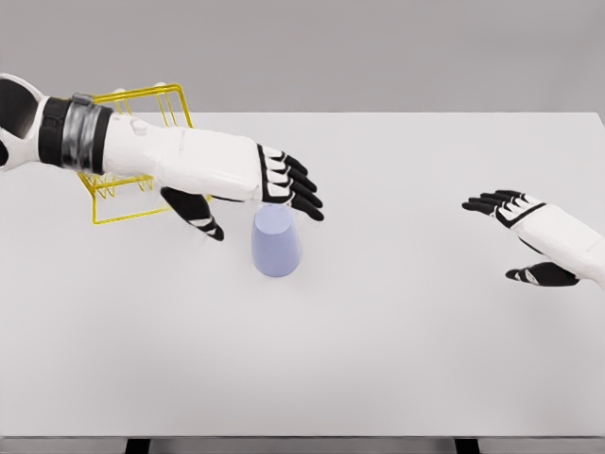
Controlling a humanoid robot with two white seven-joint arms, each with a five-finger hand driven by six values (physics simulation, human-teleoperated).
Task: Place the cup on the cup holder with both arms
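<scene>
Hovering open over cup (276,241): left hand (274,184), arm masking yellow rack (113,203), perhaps touching; right hand (515,213) open, well apart.

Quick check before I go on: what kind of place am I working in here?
Likely a bare simulated test bench, not a real room: a plain white table against a flat grey backdrop, holding only a lavender cup and a yellow wire cup holder. Both hands, left and right, hover open.

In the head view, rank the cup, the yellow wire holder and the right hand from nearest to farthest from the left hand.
1. Cup: just below the left hand's fingertips.
2. Yellow wire holder: behind the left forearm, at the table's far left.
3. Right hand: far across the table, right side.
</scene>
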